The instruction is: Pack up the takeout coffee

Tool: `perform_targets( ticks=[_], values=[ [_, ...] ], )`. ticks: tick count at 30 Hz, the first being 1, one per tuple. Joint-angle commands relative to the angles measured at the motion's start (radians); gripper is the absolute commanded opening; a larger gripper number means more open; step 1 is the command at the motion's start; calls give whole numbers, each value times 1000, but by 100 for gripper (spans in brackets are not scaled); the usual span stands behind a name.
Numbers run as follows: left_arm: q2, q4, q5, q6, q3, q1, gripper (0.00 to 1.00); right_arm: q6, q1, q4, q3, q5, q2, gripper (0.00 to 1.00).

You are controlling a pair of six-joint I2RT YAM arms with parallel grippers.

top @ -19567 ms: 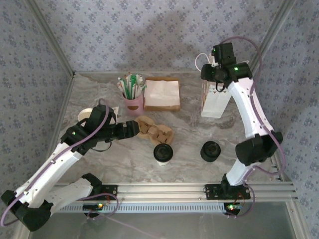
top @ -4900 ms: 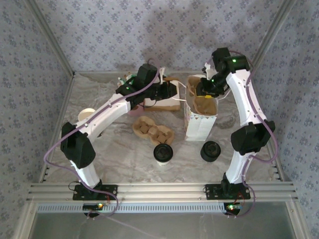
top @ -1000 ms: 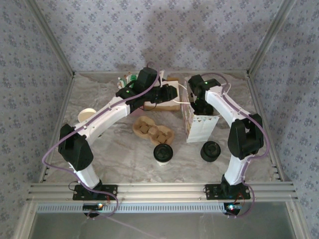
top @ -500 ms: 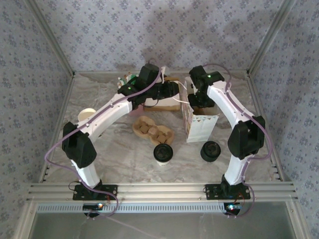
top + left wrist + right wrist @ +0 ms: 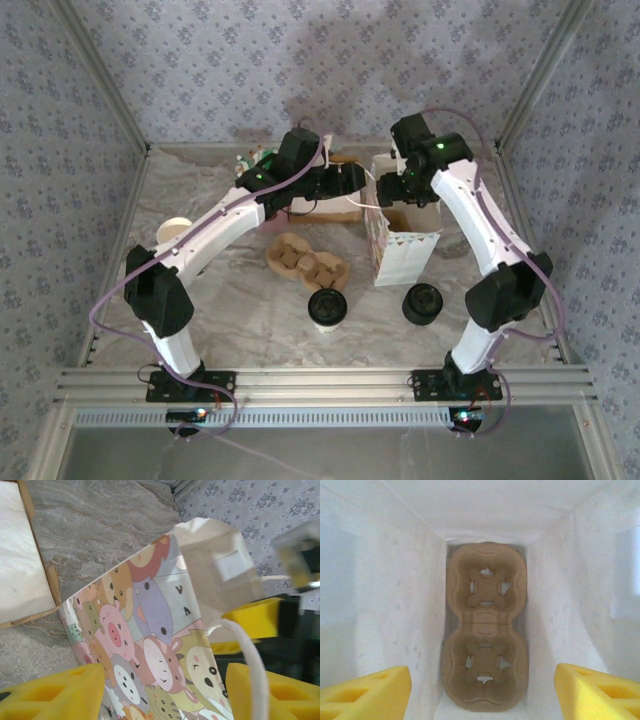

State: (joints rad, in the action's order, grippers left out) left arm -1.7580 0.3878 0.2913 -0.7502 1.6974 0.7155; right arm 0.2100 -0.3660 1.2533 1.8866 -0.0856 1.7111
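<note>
Cardboard carrier (image 5: 485,630) fills bag (image 5: 395,605) floor; right tool (image 5: 482,672) spread wide above.

We stretch both arms forward and inward, wrists near each other, left gripper (image 5: 165,692) and right gripper (image 5: 481,687) both spread wide.

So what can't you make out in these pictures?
Top view: the left arm covers most of the napkin box.
Top view: the takeout coffee is lidded, contents hidden.
Left wrist view: the bag and its handle run off the bottom edge; a blurred shape sits at right.
Right wrist view: the carrier hides the bag's floor.
</note>
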Motion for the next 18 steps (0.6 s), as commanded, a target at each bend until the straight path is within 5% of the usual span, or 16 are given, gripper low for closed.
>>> perform_targets(
  ticks=[1, 18],
  values=[
    [53, 16, 7, 14, 36, 1, 69, 6, 1, 40, 55, 9, -58, 78],
    [179, 84, -19, 58, 37, 9, 99, 21, -12, 3, 140, 85, -250, 80]
  ],
)
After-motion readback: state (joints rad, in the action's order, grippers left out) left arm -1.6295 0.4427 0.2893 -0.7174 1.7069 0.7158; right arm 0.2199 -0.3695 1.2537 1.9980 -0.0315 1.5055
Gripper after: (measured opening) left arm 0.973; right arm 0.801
